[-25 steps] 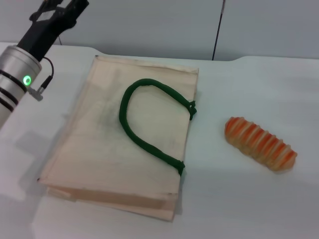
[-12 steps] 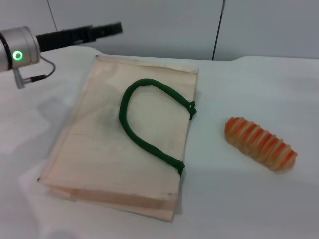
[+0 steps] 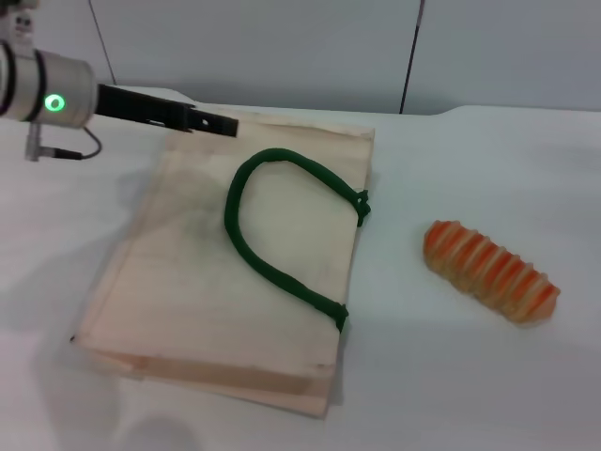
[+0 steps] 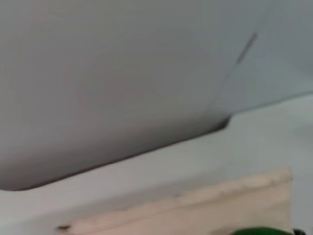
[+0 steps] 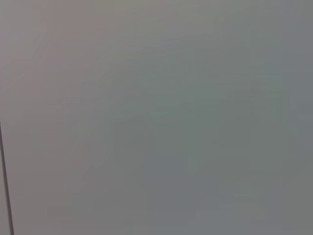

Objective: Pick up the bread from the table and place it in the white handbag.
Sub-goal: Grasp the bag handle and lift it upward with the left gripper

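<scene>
Head view: the bread (image 3: 490,272), a small ridged loaf, tan with orange-red crosswise bands, lies alone on the table (image 3: 470,169), well apart from the left gripper (image 3: 211,123) and on the far side of the white handbag (image 3: 235,272) from it; nothing touches it. Its glossy, toy-like surface suggests a light, fairly stiff body that may slip under a weak pinch; the sensible hold is judged to be across the narrow middle, pads seated in the grooves between ridges, where the shape resists sliding; the tapered ends offer less purchase.

The white handbag lies flat, directly beneath and ahead of the left gripper, its thin fabric layers pressed together; its green rope handle (image 3: 272,225) curls on the upper face. The cloth looks limp, so the mouth will likely need lifting before the loaf can enter.

The left gripper hangs over the bag's far edge, reaching from the robot's left, seen edge-on as one dark bar; whether its jaws stand wide or narrow cannot be told; it holds nothing visible and its contact with the fabric is uncertain. The left wrist view shows the bag's far edge (image 4: 195,203), a bit of the green handle and the wall. The right gripper does not appear.
</scene>
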Tool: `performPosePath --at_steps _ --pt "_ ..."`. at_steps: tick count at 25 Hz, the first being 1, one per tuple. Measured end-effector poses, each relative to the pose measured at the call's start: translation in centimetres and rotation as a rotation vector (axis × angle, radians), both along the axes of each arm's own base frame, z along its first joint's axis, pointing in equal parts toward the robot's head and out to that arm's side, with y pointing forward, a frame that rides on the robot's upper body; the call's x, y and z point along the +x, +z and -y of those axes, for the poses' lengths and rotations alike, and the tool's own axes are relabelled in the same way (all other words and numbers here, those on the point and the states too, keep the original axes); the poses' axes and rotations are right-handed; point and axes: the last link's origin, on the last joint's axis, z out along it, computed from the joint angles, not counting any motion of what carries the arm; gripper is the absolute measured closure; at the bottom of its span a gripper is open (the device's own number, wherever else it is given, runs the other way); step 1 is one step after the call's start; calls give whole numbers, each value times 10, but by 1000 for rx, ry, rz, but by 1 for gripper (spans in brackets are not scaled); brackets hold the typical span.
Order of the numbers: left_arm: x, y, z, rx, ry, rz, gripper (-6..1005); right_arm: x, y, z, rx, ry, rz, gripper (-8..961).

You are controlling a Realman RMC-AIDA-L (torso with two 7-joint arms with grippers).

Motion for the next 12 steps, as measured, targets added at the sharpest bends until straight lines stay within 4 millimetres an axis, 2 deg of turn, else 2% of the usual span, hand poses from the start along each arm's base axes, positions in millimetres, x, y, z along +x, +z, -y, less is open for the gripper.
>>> performPosePath --at_steps 4,12 --pt "9 -15 -2 -30 -19 -37 173 -1 0 -1 0 3 -1 99" --pt "12 -49 -1 -55 -19 -80 175 -2 -1 -2 -2 6 -3 105"
